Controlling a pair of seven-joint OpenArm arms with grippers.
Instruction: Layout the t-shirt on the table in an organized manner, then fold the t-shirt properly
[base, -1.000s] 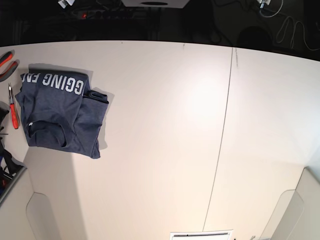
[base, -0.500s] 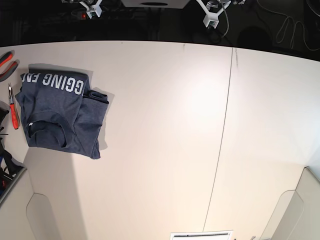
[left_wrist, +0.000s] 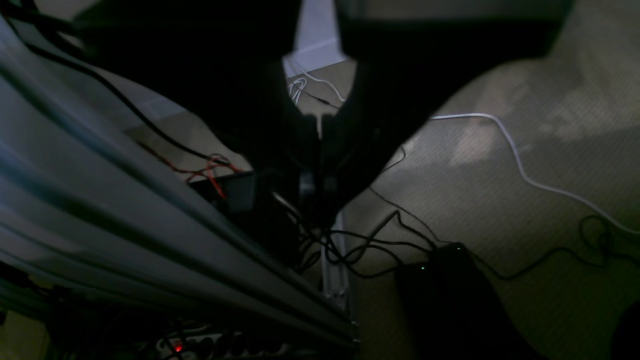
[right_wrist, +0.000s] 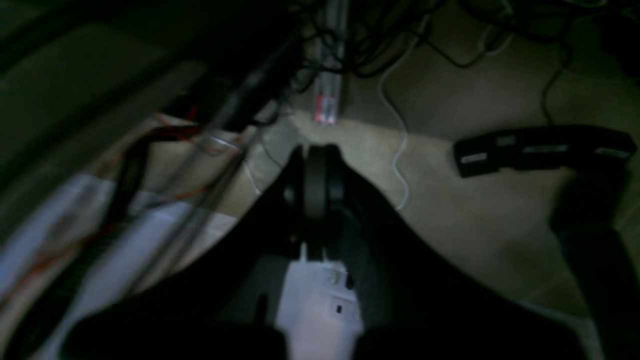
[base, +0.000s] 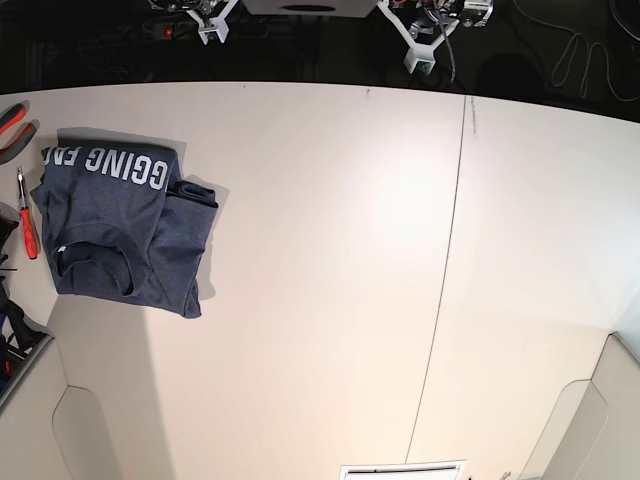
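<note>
Base view, far left edge: red-handled pliers (base: 10, 125) partly cut off by the frame, and below them a red-handled screwdriver (base: 26, 222) lying along the table's left margin, just beside the t-shirt. Upper left of the frame: the t-shirt (base: 120, 222), heathered navy, folded into a rough compact bundle, collar toward the lower left of the bundle, white block lettering running along its upper edge, one fold of fabric sticking out at its right side; it lies flat on the table (base: 330, 300), touched by neither arm. Centre to right: off-white tabletop, a thin dark seam line (base: 445, 260) running from the top edge down to the bottom. Top edge, left of centre: right gripper (base: 212, 22), a white piece just beyond the table's far edge, over the dark background. Top edge, right of centre: left gripper (base: 422, 45), likewise white and beyond the far edge, well apart from the t-shirt. Left wrist view: left gripper (left_wrist: 320, 125) with its dark jaws pressed together, nothing between them, above a carpeted floor strewn with cables (left_wrist: 380, 240). Right wrist view: right gripper (right_wrist: 315, 155) with jaws closed tight and empty, also above floor and cables; picture dim and blurred.
</note>
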